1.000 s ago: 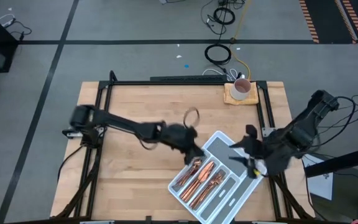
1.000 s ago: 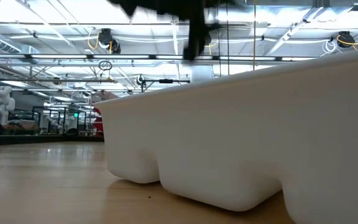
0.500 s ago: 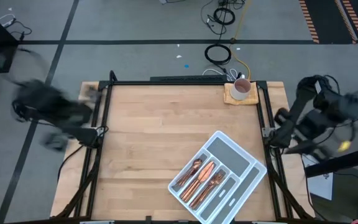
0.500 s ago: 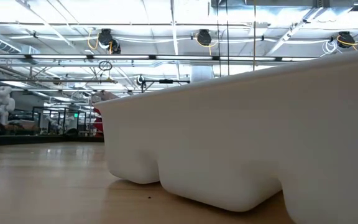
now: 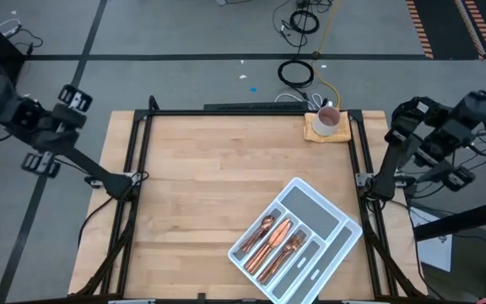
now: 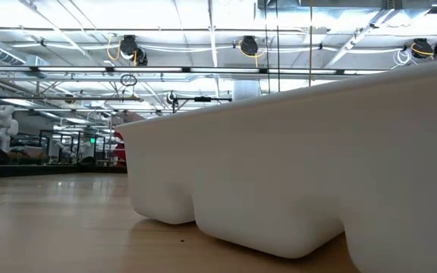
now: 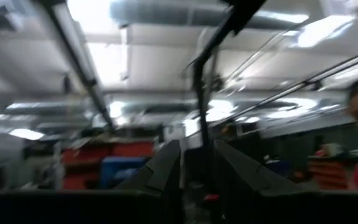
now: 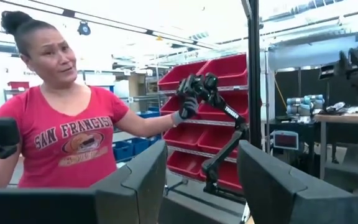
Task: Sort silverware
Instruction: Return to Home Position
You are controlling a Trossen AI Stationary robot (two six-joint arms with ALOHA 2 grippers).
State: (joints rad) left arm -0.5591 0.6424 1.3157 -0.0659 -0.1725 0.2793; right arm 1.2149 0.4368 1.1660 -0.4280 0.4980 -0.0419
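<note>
The silverware (image 5: pixel 277 241), several copper pieces, lies in the long compartments of the grey-white tray (image 5: pixel 323 211), which stands slantwise on the table's near right part. In the low view only the tray's outer wall (image 6: pixel 294 167) shows. My left arm (image 5: pixel 49 127) is folded back beyond the table's left edge. Its gripper (image 7: pixel 197 180) points up at the ceiling, open, with nothing between the fingers. My right arm (image 5: pixel 445 135) is folded back beyond the right edge. Its gripper (image 8: pixel 201 174) is open and empty, facing the room.
A white cup on a small wooden board (image 5: pixel 326 122) stands at the table's far right corner. At the table's near side a person in a red shirt (image 8: pixel 61 124) holds the gripper of another arm (image 8: pixel 194 87). Bare wood lies left of the tray (image 5: pixel 201 186).
Both grippers stood over the tray a second ago, the left at its left end, the right at its right end. Both have risen and drawn back off the table, the left past the left edge, the right past the right edge, tipping upward. The tray and silverware stayed put.
</note>
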